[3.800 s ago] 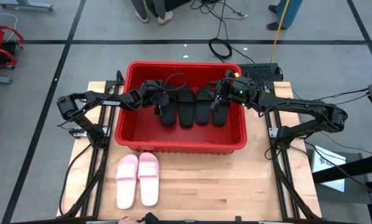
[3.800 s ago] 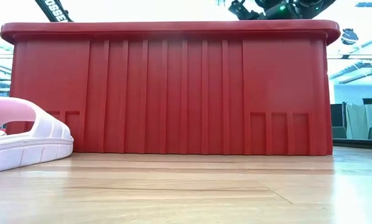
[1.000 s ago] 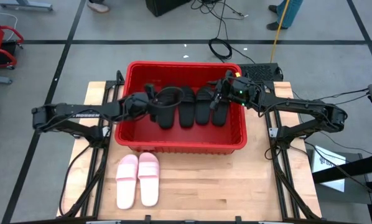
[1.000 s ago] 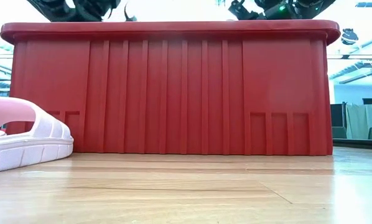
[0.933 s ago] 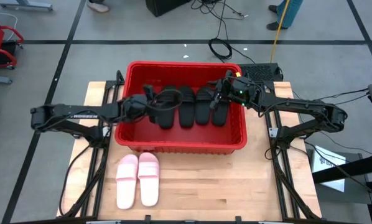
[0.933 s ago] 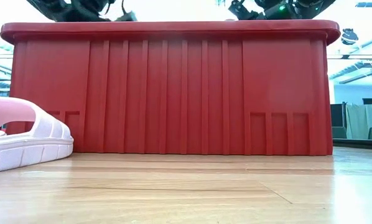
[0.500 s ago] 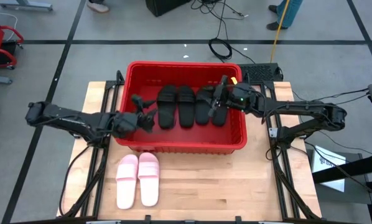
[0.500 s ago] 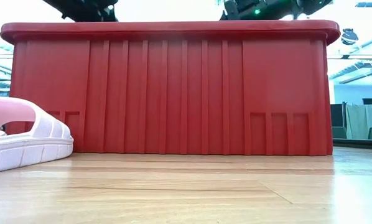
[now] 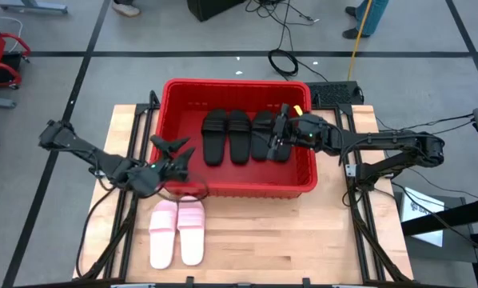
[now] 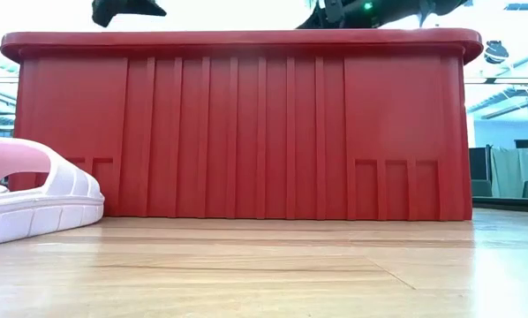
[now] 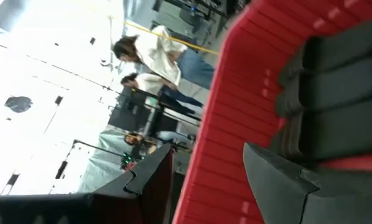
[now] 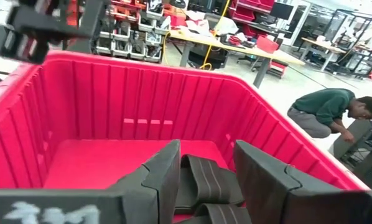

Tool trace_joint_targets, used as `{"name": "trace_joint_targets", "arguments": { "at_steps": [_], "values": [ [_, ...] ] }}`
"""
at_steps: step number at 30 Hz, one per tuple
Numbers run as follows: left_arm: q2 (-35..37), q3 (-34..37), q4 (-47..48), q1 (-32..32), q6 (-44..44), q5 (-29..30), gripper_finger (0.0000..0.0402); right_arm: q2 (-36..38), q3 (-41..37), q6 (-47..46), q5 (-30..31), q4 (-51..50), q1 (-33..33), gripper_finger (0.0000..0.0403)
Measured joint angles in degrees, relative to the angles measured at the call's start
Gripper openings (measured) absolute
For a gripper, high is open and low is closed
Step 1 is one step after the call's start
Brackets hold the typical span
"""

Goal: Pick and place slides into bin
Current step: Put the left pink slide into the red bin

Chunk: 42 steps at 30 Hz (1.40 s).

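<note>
High view first: four black slides lie side by side in the red bin at the middle of the frame, and the two pink slides sit together on the wooden table at lower left, just in front of the bin's near wall.

The left gripper hangs over the bin's near-left corner with its fingers spread and nothing between them — the left wrist view shows the same, dark fingers parted on either side of the red rim. It looks headed for the pink pair. The right gripper is above the bin at centre right, over the rightmost black slides; its fingers stand apart in the right wrist view, with a black strap showing in the gap. I'd call it let go rather than clamped.

To do the next pick well, I'd bring the left gripper clear of the bin wall and down over one pink slide only — the two are touching, so the nearer strap is the safer hold. Straddle the strap across its width, lift straight up, and clear the rim before swinging in.
</note>
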<state>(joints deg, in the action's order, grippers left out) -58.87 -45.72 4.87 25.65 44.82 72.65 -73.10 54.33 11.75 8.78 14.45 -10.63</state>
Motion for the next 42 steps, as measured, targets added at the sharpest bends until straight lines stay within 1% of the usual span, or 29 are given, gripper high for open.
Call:
{"name": "trace_joint_targets", "arguments": {
  "at_steps": [4,8,10,15,19,23,29,32,34,36,37,39,40,42],
  "values": [
    [-1.0,-1.9,-0.1,5.2,0.0,5.4,0.0207,0.0,0.0,-0.1,0.1,0.4,1.1,0.0139],
    [-4.1,-1.9,-0.2,10.8,0.0,13.6,0.0207,0.0,0.0,-0.1,0.1,0.7,2.3,0.0139],
    [-6.4,-1.9,-2.3,13.2,0.2,17.0,0.0207,0.0,0.0,-0.2,0.1,0.6,2.9,0.0139],
    [-10.2,-1.9,-13.8,19.0,1.2,17.4,0.0207,0.0,0.0,-0.2,0.1,0.3,4.4,0.0139],
    [-13.3,-1.8,-16.5,22.2,1.5,17.4,0.0207,0.0,0.0,-1.6,0.1,0.3,5.7,0.0139],
    [-16.0,-1.9,-23.2,24.2,0.5,17.4,0.0207,0.0,0.0,-3.1,0.1,0.1,7.1,0.0139],
    [-19.4,-2.0,-33.7,26.0,1.1,17.4,0.0207,0.0,0.0,-3.6,0.1,0.4,8.5,0.0139],
    [-19.6,-5.6,-36.1,26.4,3.5,17.4,0.0207,0.0,0.0,-3.6,0.1,0.7,8.9,0.0139],
    [-19.5,-9.1,-36.1,26.7,4.7,17.3,0.0207,0.0,0.0,-3.7,0.1,0.9,8.9,0.0139],
    [-19.5,-12.8,-36.1,27.0,6.7,15.6,0.0207,0.0,0.0,-4.2,0.1,0.9,8.9,0.0139],
    [-19.4,-14.6,-35.7,27.3,7.9,13.3,0.0207,0.0,0.0,-4.3,0.1,1.0,8.9,0.0139],
    [-19.4,-17.6,-31.9,27.9,8.5,6.1,0.0207,0.0,0.0,-4.3,0.1,0.9,8.9,0.0139],
    [-19.4,-19.2,-28.4,28.1,7.6,1.8,0.0207,0.0,0.0,-4.3,0.1,0.9,8.9,0.0139],
    [-19.5,-23.1,-17.7,28.5,1.9,-6.5,0.0207,0.0,0.0,-4.3,0.1,0.5,8.9,0.0139]
  ]
}}
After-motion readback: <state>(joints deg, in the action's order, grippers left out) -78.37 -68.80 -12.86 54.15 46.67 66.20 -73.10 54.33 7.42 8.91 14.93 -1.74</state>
